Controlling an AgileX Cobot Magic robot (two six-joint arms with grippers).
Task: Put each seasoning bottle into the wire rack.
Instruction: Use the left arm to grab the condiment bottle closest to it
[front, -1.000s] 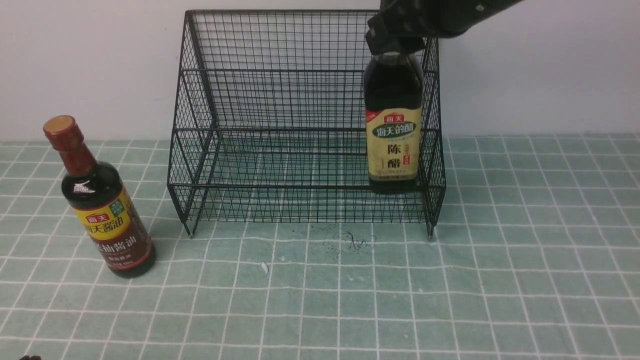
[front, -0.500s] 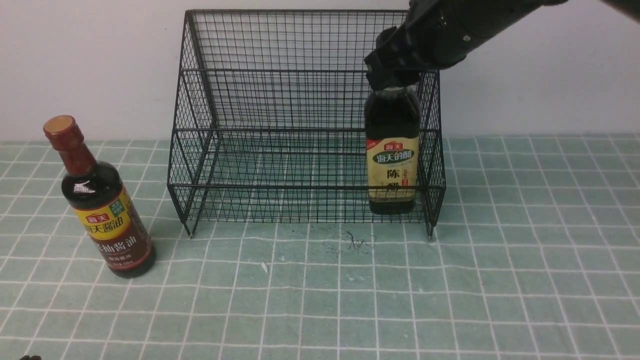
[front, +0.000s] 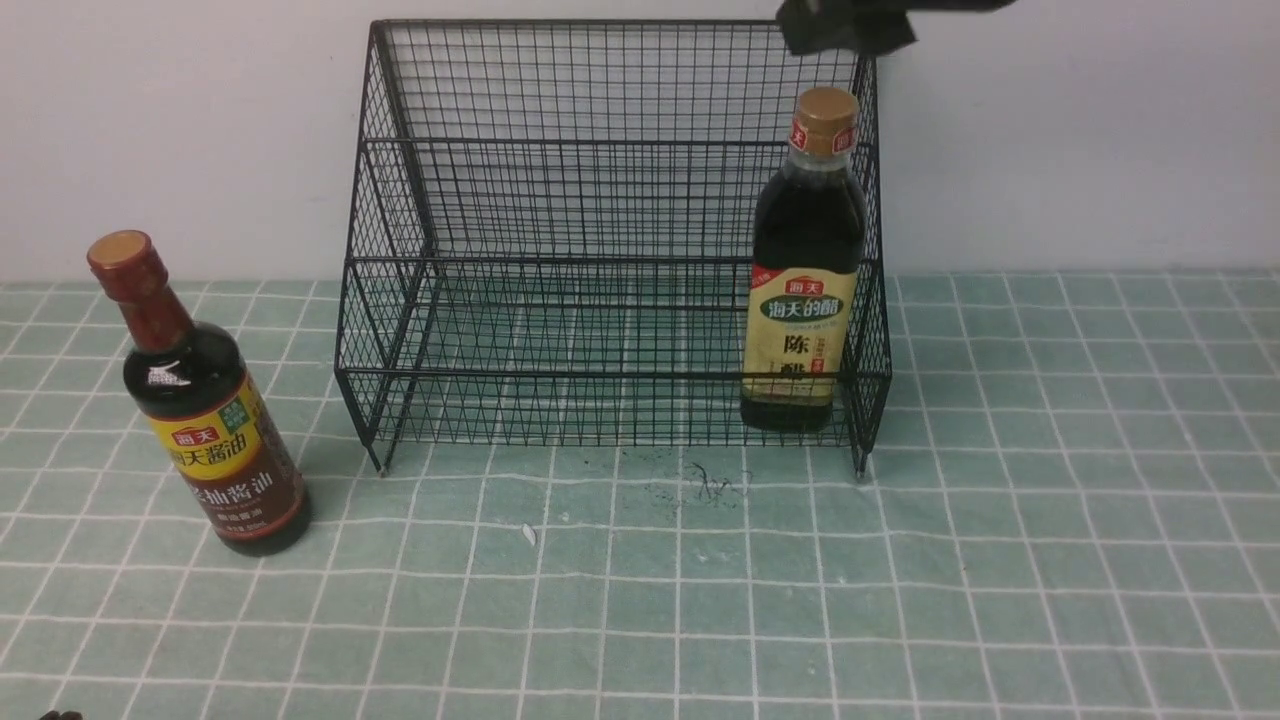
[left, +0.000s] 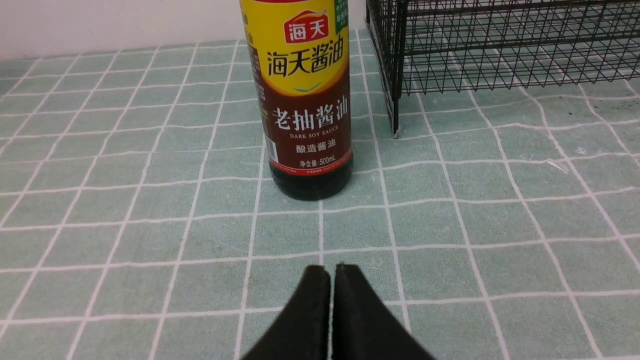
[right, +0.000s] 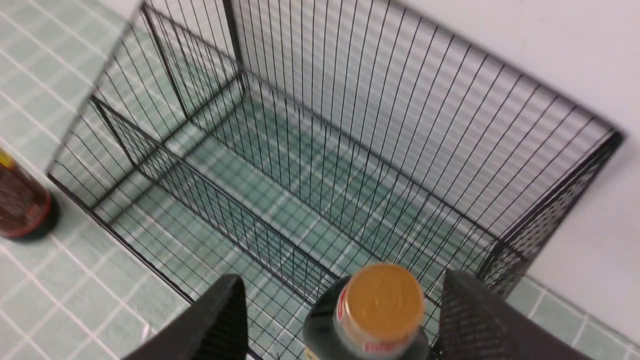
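Note:
The wire rack (front: 620, 22) stands at the middle back of the table. The squarer bottle with gold cap and cream label (front: 805, 300) stands in the rack's lower front tier at its right end, leaning slightly right. My right gripper (front: 848, 35) hangs just above the cap, open and apart from it. In the right wrist view (right: 342, 280) its fingers are spread wide either side of the gold cap (right: 384, 300). The round bottle with red neck wrap (front: 205, 420) stands on the table left of the rack. My left gripper (left: 331, 270) is shut and empty, low, a short way from that bottle (left: 305, 100).
A green checked cloth (front: 1050, 520) covers the table, and a white wall runs right behind the rack. A small white scrap (front: 528, 533) and dark marks (front: 715, 485) lie in front of the rack. The rack's corner leg (left: 396, 131) stands near the round bottle.
My right gripper lowered the gold-cap bottle into the rack's front tier, opened, and rose off it. The bottle now stands free, leaning a little right. The round bottle has not moved.

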